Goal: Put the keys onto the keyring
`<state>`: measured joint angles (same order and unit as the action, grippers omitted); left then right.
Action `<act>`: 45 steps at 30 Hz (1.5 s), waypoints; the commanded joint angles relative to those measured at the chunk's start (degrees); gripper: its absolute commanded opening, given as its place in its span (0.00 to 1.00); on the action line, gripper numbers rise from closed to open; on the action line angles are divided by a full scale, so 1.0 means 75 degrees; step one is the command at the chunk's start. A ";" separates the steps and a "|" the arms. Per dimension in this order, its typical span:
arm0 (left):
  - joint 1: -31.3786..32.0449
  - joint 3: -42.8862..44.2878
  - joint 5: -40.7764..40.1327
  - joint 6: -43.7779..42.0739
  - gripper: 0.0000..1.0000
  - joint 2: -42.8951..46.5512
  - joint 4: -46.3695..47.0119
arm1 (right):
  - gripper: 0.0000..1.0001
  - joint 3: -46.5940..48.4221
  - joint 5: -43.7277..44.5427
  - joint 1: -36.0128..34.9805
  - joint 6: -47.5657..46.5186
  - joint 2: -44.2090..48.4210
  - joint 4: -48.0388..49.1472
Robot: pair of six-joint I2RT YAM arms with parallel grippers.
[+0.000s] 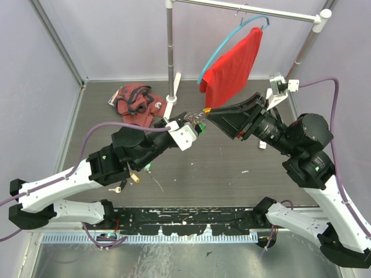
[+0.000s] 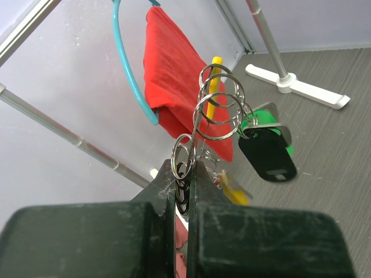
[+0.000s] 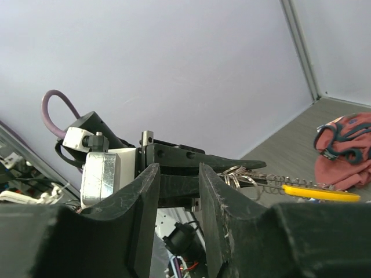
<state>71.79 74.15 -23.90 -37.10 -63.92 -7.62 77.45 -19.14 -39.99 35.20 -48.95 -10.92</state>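
— Where's the keyring?
— Held up off the counter (image 1: 232, 168). The left pincer (image 2: 184, 174) is clamped tight on the keyring (image 2: 217, 107), a string of linked silver rings; it grips the lowest rings, and the rest stand above its fingertips.
— What hangs on it?
— A black tag (image 2: 268, 155) and a green-headed key (image 2: 264, 119) hang at its right side, touching each other; a long yellow piece (image 2: 215, 78) stands just behind the upper rings; whether it is threaded on, I cannot tell.
— Any writing?
— Only a small pale mark low on the black tag; too blurred to read.
— And the right pincer?
— The right pincer (image 3: 177, 174) faces the left one nearly tip to tip; its fingers stand apart, with nothing between them; in its wrist view the rings and the yellow piece lie off to the right.
— Other keys?
— Two lie loose on the counter beside the left arm: a yellow-headed key (image 1: 134, 178) and a pale key (image 1: 118, 188), near each other.
— Behind?
— A red cloth (image 1: 232, 66) on a blue hanger (image 1: 223, 46); a crumpled cloth heap (image 1: 136, 98) at the far left of the counter.
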 commanded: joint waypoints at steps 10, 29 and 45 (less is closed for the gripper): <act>0.0016 0.0508 -0.0090 0.0145 0.00 -0.0127 0.0505 | 0.38 -0.0043 -0.0088 -0.0002 0.0457 -0.0293 0.0219; 0.0014 0.0506 -0.0230 0.0005 0.00 -0.0173 0.0594 | 0.37 -0.0057 0.0114 -0.0009 0.0217 -0.0290 -0.0173; 0.0022 0.0527 -0.0177 0.0002 0.00 -0.0180 0.0600 | 0.35 -0.0122 0.0240 -0.0004 0.0094 -0.0358 -0.0435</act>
<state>71.79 75.46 -25.06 -37.04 -65.41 -7.53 76.77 -18.46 -39.99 37.10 -51.77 -15.14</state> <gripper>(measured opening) 0.058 0.355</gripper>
